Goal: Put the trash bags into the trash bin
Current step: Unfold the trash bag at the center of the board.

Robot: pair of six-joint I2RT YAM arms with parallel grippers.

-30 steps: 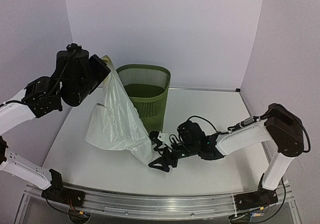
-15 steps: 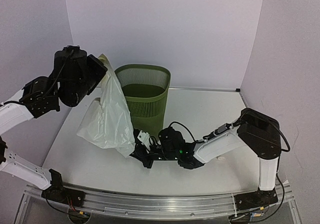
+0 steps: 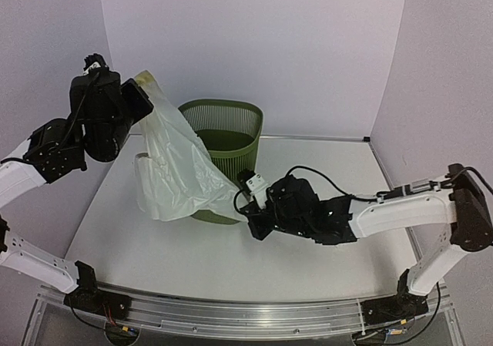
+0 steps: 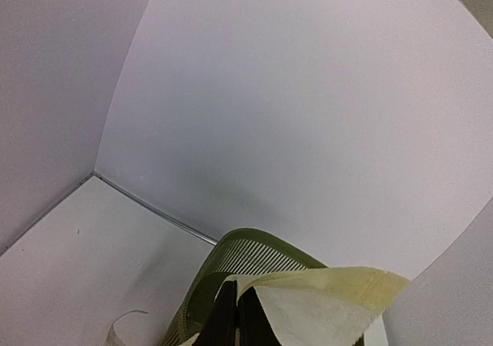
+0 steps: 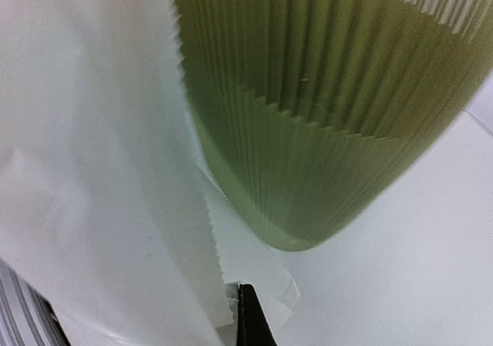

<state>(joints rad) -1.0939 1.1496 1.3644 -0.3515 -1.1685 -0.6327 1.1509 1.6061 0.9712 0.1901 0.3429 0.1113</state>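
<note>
Drawn taut since 1 second ago, the trash bag (image 3: 173, 176) is pinched at its top by the left gripper (image 3: 142, 90), stretched across the left front of the trash bin (image 3: 235, 157), and pinched at its lower corner by the right gripper (image 3: 246, 210)

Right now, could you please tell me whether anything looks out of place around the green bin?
The trash bag hangs outside the trash bin, stretched slantwise across its left front wall between the raised left gripper and the low right gripper. The bin stands upright; nothing is spilled.
</note>
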